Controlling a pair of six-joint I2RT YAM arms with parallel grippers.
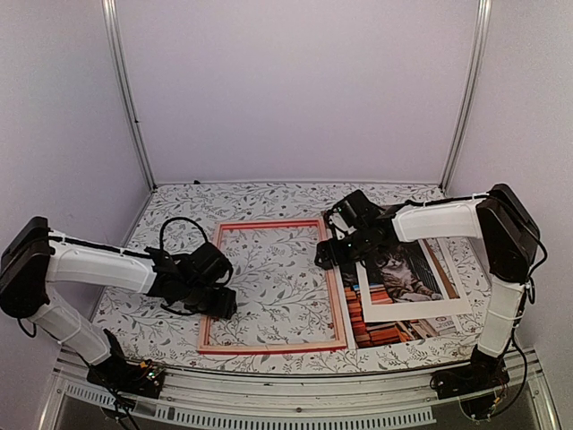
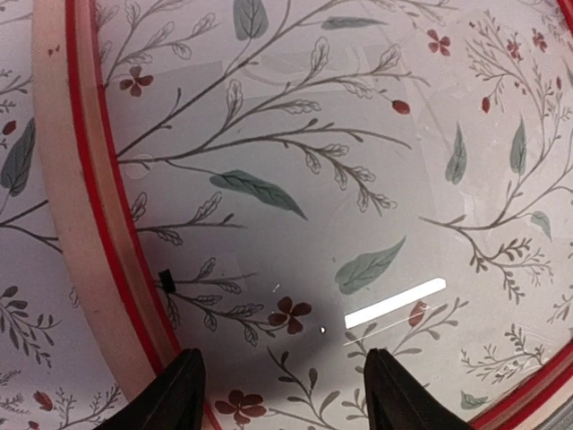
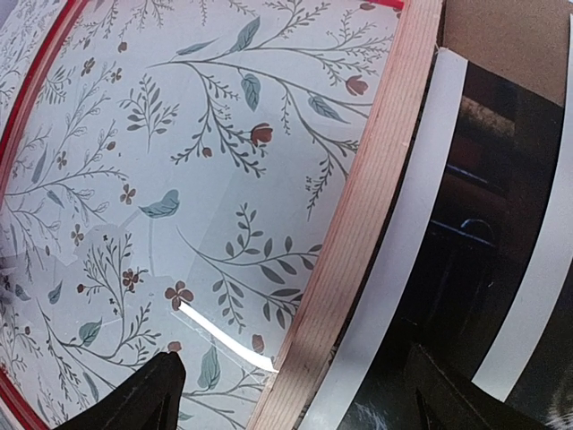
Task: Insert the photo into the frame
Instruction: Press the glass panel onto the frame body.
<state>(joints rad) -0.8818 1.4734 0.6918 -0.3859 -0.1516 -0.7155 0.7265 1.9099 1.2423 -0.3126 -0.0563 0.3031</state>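
Currently the frame (image 1: pixel 273 348) lies flat in the middle of the floral tablecloth (image 1: pixel 269 202), its thin red rails enclosing the leaf pattern, which shows through a glossy pane. The photo (image 1: pixel 400 273) lies outside it, just beside its right rail, with the cat showing through the window of a tilted white mat (image 1: pixel 416 311) that rests on top and the stacked books visible below the mat's lower edge. The left gripper (image 1: pixel 222 303) hangs low over the frame's left rail; in the left wrist view its fingers (image 2: pixel 179 394) stand apart with nothing between them, one tip at the rail (image 2: pixel 76 224) and the other over the pane. The right gripper (image 1: pixel 324 257) sits at the upper part of the right rail; in its wrist view the jaws are spread wide, straddling the pale wood rail (image 3: pixel 358 242) without closing on it. A white strip (image 3: pixel 421 224) runs alongside that rail, and a brown board (image 3: pixel 501 36) shows in the far corner.
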